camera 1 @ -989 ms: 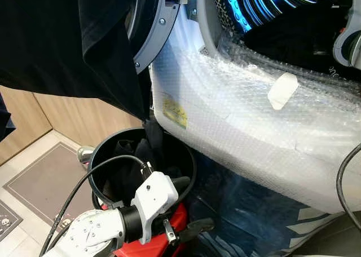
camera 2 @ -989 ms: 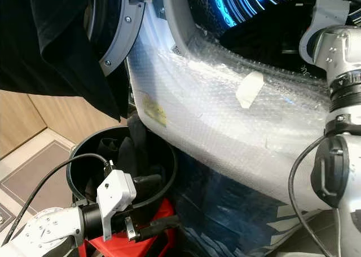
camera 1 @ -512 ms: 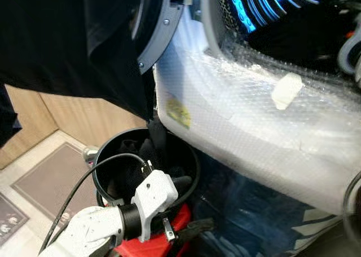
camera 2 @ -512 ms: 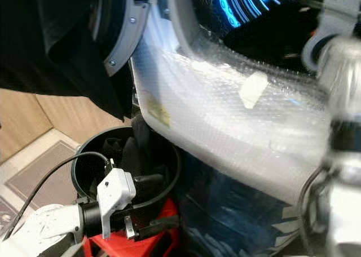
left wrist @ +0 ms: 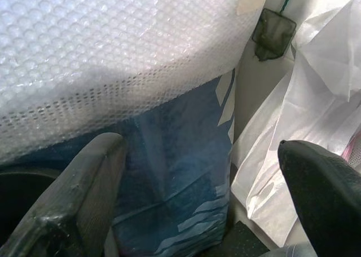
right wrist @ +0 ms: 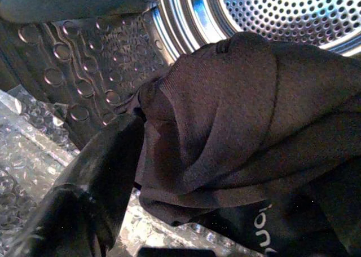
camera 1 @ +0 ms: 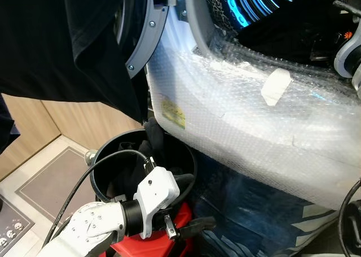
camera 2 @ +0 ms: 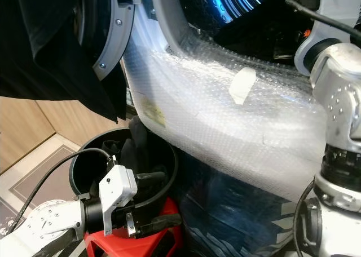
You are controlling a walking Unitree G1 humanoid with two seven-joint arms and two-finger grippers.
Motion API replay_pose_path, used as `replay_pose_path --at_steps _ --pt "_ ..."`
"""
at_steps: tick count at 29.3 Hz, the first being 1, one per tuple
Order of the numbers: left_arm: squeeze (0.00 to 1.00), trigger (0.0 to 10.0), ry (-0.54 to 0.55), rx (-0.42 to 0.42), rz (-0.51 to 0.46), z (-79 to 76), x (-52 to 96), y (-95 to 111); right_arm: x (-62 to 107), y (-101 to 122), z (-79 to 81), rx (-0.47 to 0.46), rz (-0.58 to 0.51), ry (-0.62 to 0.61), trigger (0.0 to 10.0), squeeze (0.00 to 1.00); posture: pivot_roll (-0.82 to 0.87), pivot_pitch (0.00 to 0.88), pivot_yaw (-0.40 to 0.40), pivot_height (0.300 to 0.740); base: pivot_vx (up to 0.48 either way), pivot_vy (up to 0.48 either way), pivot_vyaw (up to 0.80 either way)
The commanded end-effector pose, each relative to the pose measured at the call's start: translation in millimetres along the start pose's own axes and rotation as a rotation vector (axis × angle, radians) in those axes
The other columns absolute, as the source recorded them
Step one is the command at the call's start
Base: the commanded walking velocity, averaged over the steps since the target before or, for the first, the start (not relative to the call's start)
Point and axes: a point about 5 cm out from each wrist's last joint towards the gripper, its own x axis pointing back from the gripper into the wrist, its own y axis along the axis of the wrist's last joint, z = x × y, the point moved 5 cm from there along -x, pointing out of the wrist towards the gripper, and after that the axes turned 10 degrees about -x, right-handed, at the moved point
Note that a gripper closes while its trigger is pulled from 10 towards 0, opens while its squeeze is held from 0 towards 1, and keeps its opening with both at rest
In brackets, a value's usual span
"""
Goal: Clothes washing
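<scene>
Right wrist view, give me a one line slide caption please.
Right gripper reaching into the washer drum, dark garment bunched against its finger.

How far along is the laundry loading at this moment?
Done: the washer door is open. In hand: the right gripper holds a dark brown garment inside the perforated steel drum. Left: dark clothes lie in the round black basket, beside the open left gripper.

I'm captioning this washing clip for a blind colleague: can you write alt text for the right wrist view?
A dark garment bunches inside the washer drum, whose perforated steel wall glows blue behind it. One black finger of the right claw presses against the cloth's edge, above bubble wrap covering the washer's front.
</scene>
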Motion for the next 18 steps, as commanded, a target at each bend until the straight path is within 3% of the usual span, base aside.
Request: replay_pose_path --at_steps 1,17,18 --pt "0.00 10.0 -0.014 0.000 -0.008 -1.8 0.2 2 6.3 9 -1.7 -0.001 -0.033 -0.004 10.0 0.00 -0.05 0.130 -0.012 0.740 0.000 0.000 0.00" --pt "0.00 10.0 -0.012 -0.003 -0.007 -1.0 0.8 2 20.7 5 3.5 0.091 -0.019 0.068 10.0 0.00 -0.05 0.127 -0.010 0.740 0.000 0.000 0.00" --pt "0.00 10.0 -0.015 -0.005 -0.008 -0.8 0.7 3 28.2 5 4.1 0.116 -0.039 0.088 10.0 0.00 -0.06 0.127 -0.003 0.740 0.000 0.000 0.00"
